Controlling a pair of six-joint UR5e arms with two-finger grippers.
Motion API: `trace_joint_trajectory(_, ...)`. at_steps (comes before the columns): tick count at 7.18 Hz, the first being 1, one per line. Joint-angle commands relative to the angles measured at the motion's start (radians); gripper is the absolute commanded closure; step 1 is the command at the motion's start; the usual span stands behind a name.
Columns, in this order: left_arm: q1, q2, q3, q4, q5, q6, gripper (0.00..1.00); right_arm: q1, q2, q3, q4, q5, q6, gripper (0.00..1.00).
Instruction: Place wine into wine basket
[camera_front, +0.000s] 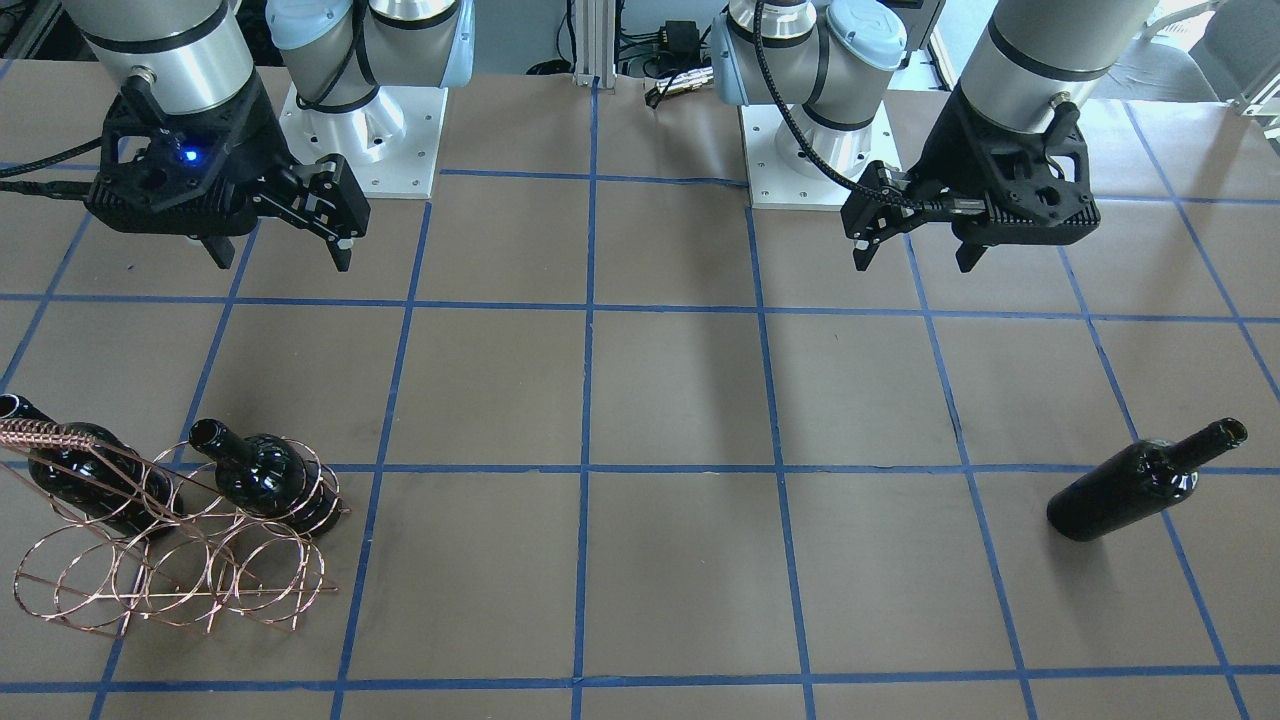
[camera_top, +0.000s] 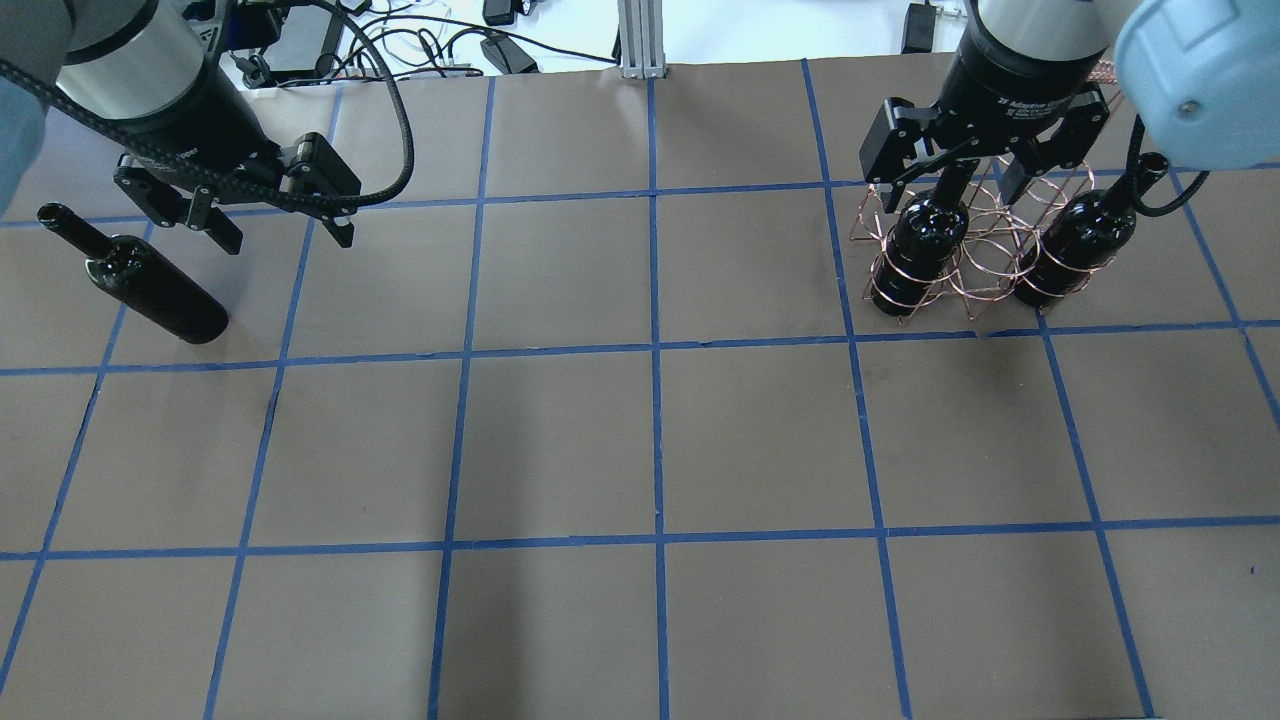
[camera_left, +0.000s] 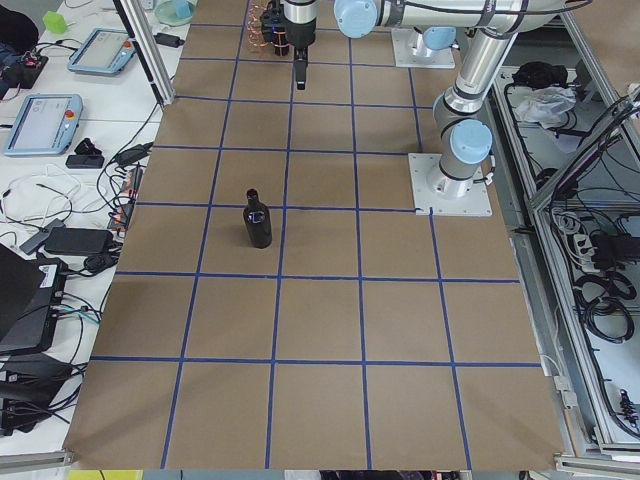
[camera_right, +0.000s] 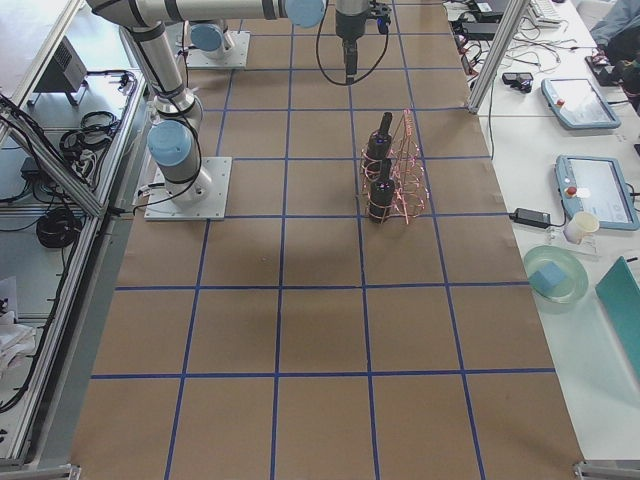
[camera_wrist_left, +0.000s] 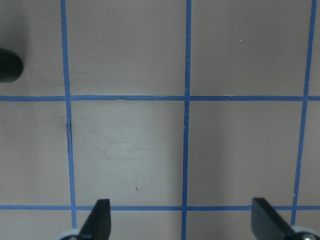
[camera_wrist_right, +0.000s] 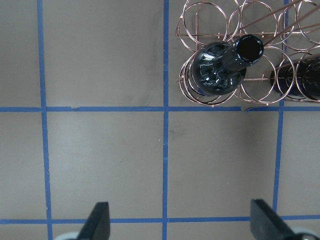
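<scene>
One wine bottle (camera_top: 150, 295) stands upright on the table at my left, neck pointing up; it also shows in the front view (camera_front: 1135, 488), and its base shows in the left wrist view (camera_wrist_left: 7, 65). My left gripper (camera_top: 288, 243) (camera_front: 913, 266) hangs open and empty above the table, just right of that bottle. The copper wine basket (camera_top: 975, 275) (camera_front: 160, 590) stands at my right and holds two bottles (camera_top: 925, 235) (camera_top: 1085, 240) in its hoops. My right gripper (camera_top: 945, 180) (camera_front: 282, 264) is open and empty, above and behind the basket.
The table is brown paper with a blue tape grid (camera_top: 655, 360). Both arm bases (camera_front: 365, 135) (camera_front: 815, 150) stand on my side of the table. Cables and a metal post (camera_top: 635, 40) lie past the far edge.
</scene>
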Motion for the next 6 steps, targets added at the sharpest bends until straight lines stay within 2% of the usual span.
trace_joint_trajectory(1,0.000,0.000,0.000,-0.002,0.003,0.000,0.00,0.000,0.000,0.000,0.000,-0.002,0.000,0.01)
trace_joint_trajectory(3,0.038,-0.001,0.009,0.006,0.013,0.055,0.00,0.000,0.000,0.000,0.000,-0.002,0.000,0.01)
trace_joint_trajectory(6,0.375,-0.040,0.050,0.011,-0.005,0.436,0.00,-0.002,0.000,0.000,0.000,-0.002,0.000,0.01)
